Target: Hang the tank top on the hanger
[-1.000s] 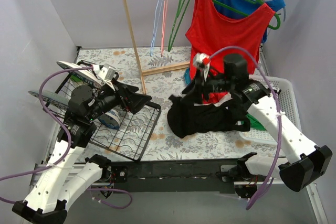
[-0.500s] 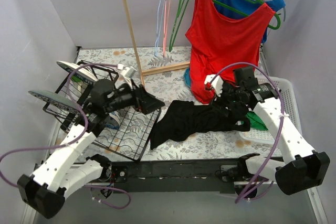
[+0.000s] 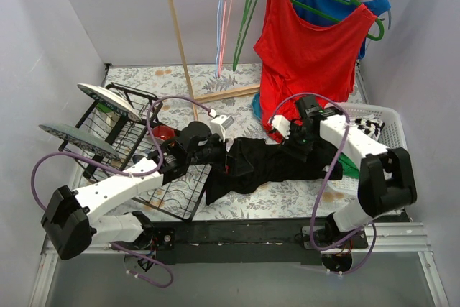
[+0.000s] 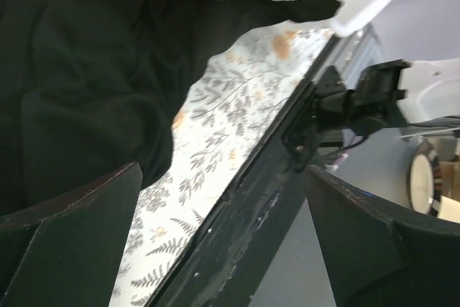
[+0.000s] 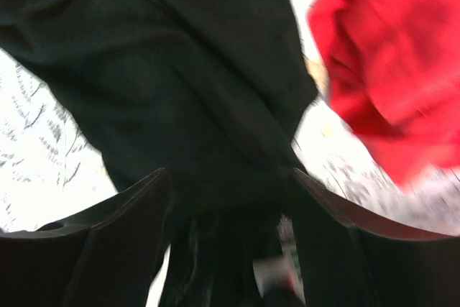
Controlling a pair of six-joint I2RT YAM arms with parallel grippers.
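Lying crumpled, tank top [image 3: 259, 167] stretched left-right

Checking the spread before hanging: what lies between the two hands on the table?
The black tank top lies crumpled on the floral table, filling the stretch between the left hand and the right hand. The top external view shows it.

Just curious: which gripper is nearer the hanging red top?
Right. The right gripper sits just below the red top; the left gripper is farther off, over the tank top.
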